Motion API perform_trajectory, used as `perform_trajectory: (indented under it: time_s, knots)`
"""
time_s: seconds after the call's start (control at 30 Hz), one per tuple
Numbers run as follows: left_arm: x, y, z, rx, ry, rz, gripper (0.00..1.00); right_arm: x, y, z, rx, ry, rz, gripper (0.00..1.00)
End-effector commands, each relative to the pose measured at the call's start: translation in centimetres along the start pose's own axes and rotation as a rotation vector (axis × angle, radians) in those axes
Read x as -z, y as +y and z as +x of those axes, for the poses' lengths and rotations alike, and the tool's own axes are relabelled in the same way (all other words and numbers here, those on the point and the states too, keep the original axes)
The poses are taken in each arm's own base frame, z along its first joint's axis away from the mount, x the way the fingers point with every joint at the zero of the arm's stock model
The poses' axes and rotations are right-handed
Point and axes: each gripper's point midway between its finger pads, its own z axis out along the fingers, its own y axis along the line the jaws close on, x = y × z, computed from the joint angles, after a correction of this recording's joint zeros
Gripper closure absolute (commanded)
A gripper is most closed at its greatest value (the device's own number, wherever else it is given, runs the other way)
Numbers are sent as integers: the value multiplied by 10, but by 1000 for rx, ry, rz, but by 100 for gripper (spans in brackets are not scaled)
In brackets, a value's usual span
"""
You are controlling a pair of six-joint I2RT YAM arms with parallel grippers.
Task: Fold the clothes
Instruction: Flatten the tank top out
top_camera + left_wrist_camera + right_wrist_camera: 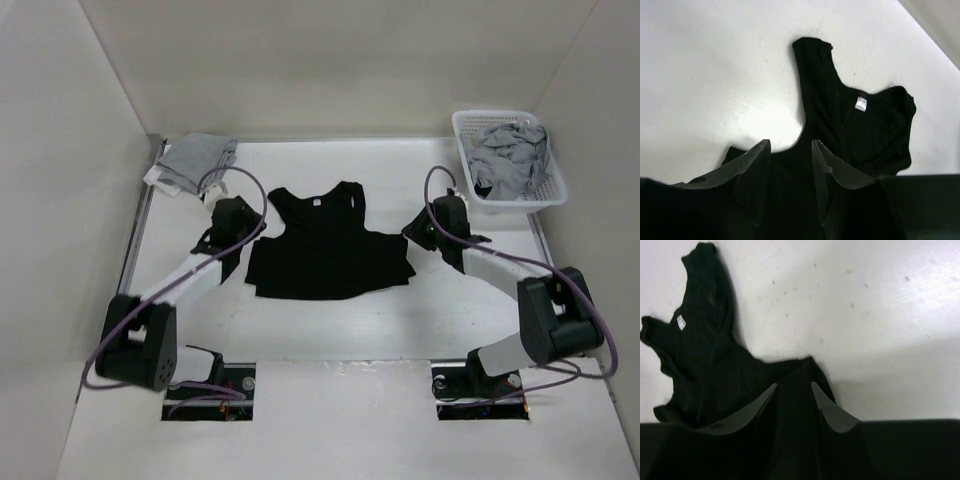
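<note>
Tank top [325, 250] flat, side edges under left gripper [256, 234], right gripper [411, 236]

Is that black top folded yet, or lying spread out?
Spread out: the black tank top lies flat on the table, straps and white neck label showing. Whether its hem is doubled under, cannot tell.

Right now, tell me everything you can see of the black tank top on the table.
The black sleeveless tank top of thin, soft-looking fabric lies spread on the white table, scooped neck and two shoulder straps toward the far side, a small white neck label showing. It is lightly rumpled, its side edges uneven. The open left end effector and open right end effector sit at its two sides, fingers straddling fabric; whether they touch it is unclear.
</note>
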Motion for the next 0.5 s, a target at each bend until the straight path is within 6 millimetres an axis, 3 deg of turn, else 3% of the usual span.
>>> perform_trajectory:
  time_s: [0.0, 0.07, 0.17, 0.23, 0.33, 0.47]
  knots:
    - [37, 20, -4, -14, -93, 11, 65, 30, 8, -17, -10, -141, -63, 63]
    - [58, 39, 15, -33, -66, 4, 73, 48, 8, -7, 2, -172, -92, 67]
    - [88, 71, 52, -76, 25, -39, 83, 70, 15, 10, 39, -189, -163, 88]
    - [103, 86, 68, -79, 63, -62, 86, 81, 21, 22, 78, -187, -204, 95]
    - [121, 77, 78, 5, 99, -20, 85, 89, 23, 27, 106, -195, -222, 95]
    - [121, 85, 92, 10, 150, -74, 75, 92, 30, 28, 107, -199, -255, 90]
